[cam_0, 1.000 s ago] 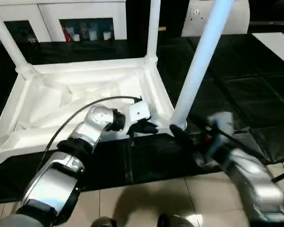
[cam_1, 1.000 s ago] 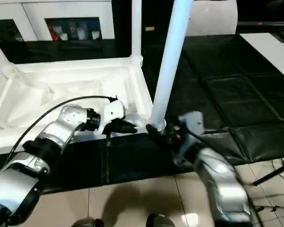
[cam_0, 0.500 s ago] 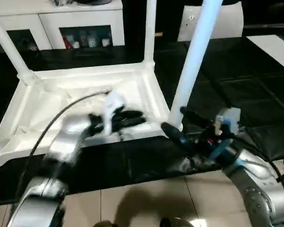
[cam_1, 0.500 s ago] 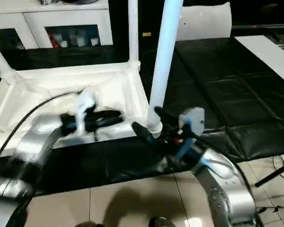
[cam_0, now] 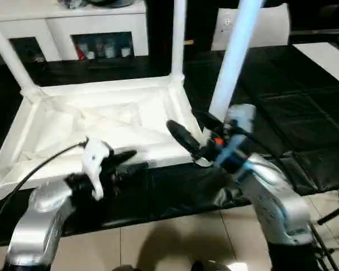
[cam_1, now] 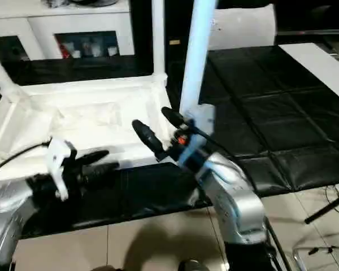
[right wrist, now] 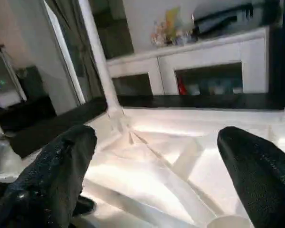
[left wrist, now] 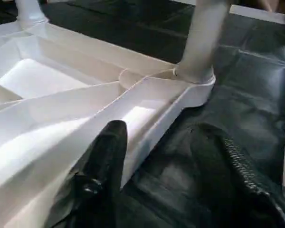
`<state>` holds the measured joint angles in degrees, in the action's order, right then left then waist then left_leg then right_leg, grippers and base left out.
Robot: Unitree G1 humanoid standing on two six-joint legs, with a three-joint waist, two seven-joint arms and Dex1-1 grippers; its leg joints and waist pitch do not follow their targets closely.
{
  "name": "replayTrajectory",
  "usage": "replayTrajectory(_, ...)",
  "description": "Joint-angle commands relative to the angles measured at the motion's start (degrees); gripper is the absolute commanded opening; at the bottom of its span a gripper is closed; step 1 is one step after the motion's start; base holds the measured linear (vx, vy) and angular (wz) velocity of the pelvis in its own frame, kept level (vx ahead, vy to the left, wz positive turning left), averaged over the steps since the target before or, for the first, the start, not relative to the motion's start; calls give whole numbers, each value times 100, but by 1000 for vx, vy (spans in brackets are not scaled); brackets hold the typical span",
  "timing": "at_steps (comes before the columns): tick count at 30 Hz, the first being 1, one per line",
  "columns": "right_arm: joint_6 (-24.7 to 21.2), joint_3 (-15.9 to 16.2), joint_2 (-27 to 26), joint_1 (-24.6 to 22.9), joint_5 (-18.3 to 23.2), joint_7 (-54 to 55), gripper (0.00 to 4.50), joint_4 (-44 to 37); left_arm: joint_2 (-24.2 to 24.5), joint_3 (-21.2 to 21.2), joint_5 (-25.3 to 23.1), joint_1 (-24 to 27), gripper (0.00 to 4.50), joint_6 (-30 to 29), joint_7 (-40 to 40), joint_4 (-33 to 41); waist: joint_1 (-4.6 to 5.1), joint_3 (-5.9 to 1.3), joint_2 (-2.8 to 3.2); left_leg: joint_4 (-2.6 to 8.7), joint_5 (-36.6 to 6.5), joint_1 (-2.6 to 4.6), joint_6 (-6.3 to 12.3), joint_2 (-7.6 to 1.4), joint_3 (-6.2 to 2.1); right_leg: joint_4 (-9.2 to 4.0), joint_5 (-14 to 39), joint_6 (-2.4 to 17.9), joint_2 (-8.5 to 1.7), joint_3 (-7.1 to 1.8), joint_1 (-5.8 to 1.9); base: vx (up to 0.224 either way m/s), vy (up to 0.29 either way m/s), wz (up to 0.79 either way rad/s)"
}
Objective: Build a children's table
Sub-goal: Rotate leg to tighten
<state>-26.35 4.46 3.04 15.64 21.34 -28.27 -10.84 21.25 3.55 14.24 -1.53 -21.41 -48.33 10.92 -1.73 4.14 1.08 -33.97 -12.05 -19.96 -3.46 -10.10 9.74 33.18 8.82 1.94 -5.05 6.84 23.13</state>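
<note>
The children's table (cam_0: 101, 121) lies upside down on the black-covered table top (cam_0: 282, 113), ribbed underside facing up, and legs stand up from its corner sockets. The near-right leg (cam_0: 231, 62) rises tall and pale out of the socket at the near right corner, another leg (cam_0: 178, 36) stands at the far right corner, and a third (cam_0: 8, 53) leans up from the far left corner.

Right gripper (cam_0: 193, 131) sits just beside that near-right leg, at the near right corner, fingers spread wide apart and holding nothing. From its wrist camera the two black fingers (right wrist: 52, 166) frame the X-ribs of the underside, with a white cabinet (right wrist: 199, 76) beyond.

Left gripper (cam_0: 124, 161) hovers over the near edge of the upturned table, over the strip of black cover in front of it, fingers parted and empty. Its wrist view looks along the rim toward the near right socket (left wrist: 194, 78), one finger (left wrist: 107, 161) close against the white edge; touching or not, can't tell.

At the back, white cabinets (cam_0: 101, 28) with glass doors, and a flat white panel (cam_0: 254, 25) standing behind the near-right leg.
</note>
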Motion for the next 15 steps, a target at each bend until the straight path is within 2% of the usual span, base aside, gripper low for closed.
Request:
replayTrajectory(1,-81,25,-15,78,-159,138,450,172,83,0,-22,100,270,-152,64,150,42,-376,99,429,-1225,-5,113,-274,-91,-448,2166,683,-320,-368,-291,0,0,0)
replayTrajectory(3,-76,92,-45,161,-231,159,450,355,127,25,-63,239,295,-169,79,207,33,-387,93,426,-1227,-4,114,-268,-99,-441,2195,626,-322,-367,-297,0,0,0)
replayTrajectory(4,-66,149,-66,231,-273,170,450,498,167,46,-63,340,299,-209,122,278,28,-391,129,426,-1248,1,117,-267,-101,-446,2221,587,-321,-367,-296,0,0,0)
replayTrajectory(6,-19,235,-112,369,-385,232,450,797,245,63,-82,488,315,-297,192,397,46,-386,102,438,-1258,-9,104,-279,-108,-437,2157,616,-311,-363,-296,0,0,0)
replayTrajectory(8,215,280,-222,621,-630,476,450,1430,416,9,-272,652,339,-601,461,568,63,-387,112,439,-1299,-9,73,-289,-111,-411,2093,687,-320,-370,-286,0,0,0)
replayTrajectory(9,269,250,-262,682,-683,579,450,1591,457,-12,-346,664,350,-662,527,583,88,-373,112,435,-1372,4,57,-270,-102,-429,2153,692,-304,-369,-275,0,0,0)
replayTrajectory(11,317,207,-300,736,-737,703,450,1730,496,-32,-433,666,360,-700,586,589,79,-380,134,424,-1404,45,39,-269,-96,-435,2170,697,-302,-376,-251,0,0,0)
replayTrajectory(13,550,-1,-394,949,-940,1220,450,2238,580,-78,-639,647,389,-841,766,523,74,-389,152,436,-1364,40,-8,-284,-107,-397,2007,722,-290,-378,-257,0,0,0)
replayTrajectory(15,681,-159,-419,1089,-1039,1573,450,2553,619,-118,-715,622,395,-879,863,453,74,-389,161,437,-1441,60,-75,-282,-107,-395,1941,745,-286,-381,-253,0,0,0)
